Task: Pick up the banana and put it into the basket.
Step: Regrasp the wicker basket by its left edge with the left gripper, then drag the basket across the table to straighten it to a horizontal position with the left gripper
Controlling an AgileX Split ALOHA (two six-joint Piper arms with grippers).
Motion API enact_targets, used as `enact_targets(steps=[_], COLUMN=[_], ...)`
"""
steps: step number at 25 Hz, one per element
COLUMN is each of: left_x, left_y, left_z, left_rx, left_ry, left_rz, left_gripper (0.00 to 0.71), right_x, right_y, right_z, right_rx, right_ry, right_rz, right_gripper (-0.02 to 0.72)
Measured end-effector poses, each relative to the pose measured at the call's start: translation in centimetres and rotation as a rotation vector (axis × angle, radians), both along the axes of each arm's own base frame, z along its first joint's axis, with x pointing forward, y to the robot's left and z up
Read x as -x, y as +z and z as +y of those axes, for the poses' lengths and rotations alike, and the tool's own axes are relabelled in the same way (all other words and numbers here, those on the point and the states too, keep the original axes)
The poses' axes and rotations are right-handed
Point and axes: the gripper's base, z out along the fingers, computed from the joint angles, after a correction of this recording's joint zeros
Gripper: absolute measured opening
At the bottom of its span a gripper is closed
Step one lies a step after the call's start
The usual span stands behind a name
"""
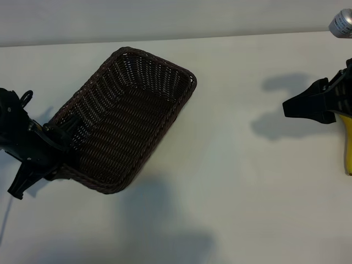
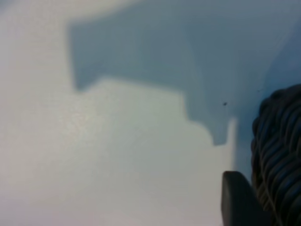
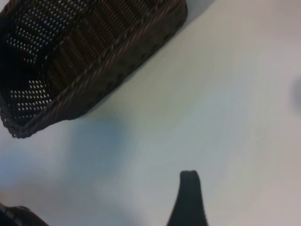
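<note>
The dark-brown woven basket (image 1: 126, 118) lies slanted on the left half of the white table. It also shows in the right wrist view (image 3: 94, 56). My left gripper (image 1: 58, 146) is at the basket's near-left corner, right against the braided rim (image 2: 280, 150). Whether it grips the rim cannot be seen. The yellow banana (image 1: 347, 147) lies at the right edge, mostly hidden under my right arm. My right gripper (image 1: 287, 107) hovers just left of the banana, points toward the basket and stands open (image 3: 101, 193) with nothing between its fingers.
A silver metallic object (image 1: 341, 23) stands at the far right corner. Bare white table (image 1: 236, 181) stretches between the basket and the right arm. The table's far edge runs along the top, close behind the basket.
</note>
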Motion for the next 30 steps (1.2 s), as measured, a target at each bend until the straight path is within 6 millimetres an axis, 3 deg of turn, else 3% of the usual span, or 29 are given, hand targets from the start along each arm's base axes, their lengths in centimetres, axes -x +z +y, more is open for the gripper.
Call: enact_targets(steps=[12,16,30], left_x=[0.0,0.1,0.4], left_y=[0.1,1.1,2.0], left_z=[-0.1,-0.5,-1.2], left_rx=[0.013,0.055,0.112], left_ry=[-0.006,-0.030,-0.263], left_rz=[-0.009,-0.045,-0.089], left_gripper=[0.219,0.177,0.176], right_x=[0.1,0.1,0.1], right_y=[0.0,0.0,0.0], right_z=[0.0,0.0,0.0], right_rx=[-0.002,-0.002,-0.001], right_ry=[0.007,0.007,0.008], right_rz=[0.007,0.007,0.007], right_gripper=[0.584,0.584,0.584])
